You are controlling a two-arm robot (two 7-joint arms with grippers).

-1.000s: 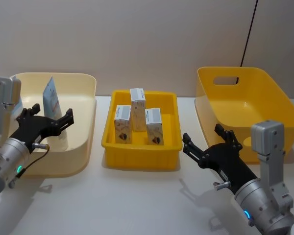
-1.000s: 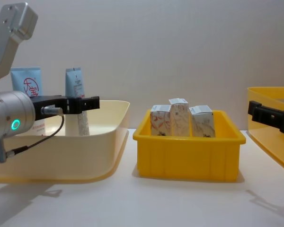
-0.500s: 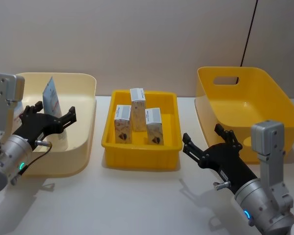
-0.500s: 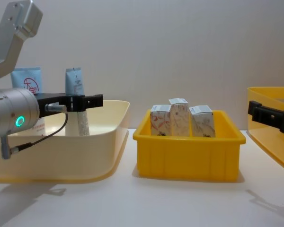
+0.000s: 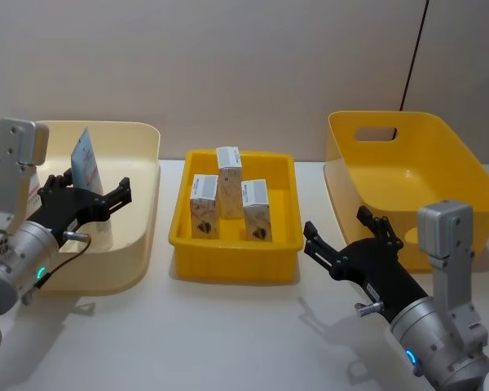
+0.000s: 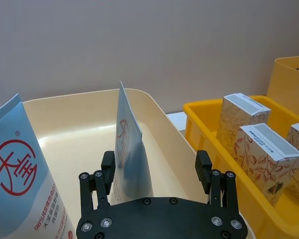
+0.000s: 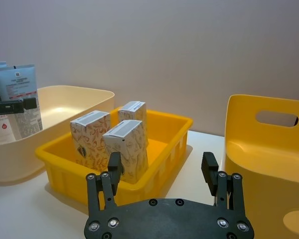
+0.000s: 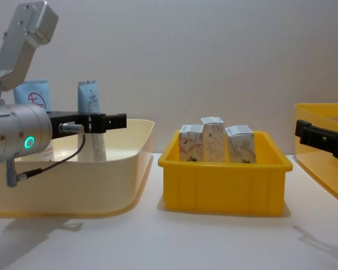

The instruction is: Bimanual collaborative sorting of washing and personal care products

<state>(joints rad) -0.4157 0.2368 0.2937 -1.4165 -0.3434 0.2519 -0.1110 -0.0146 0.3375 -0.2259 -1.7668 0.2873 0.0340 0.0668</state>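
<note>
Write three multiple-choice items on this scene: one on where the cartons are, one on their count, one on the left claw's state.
1. Where do the cartons stand?
A. on the bare table
B. in the middle yellow tray
C. in a claw's grip

2. How many cartons are there?
A. two
B. three
C. five

3. The left claw is:
A. open
B. shut on a carton
C. shut on nothing

Key:
1 B, the tray's walls ring them.
2 B, three white tops show in the head view.
3 A, its fingers stand wide apart in the left wrist view.
</note>
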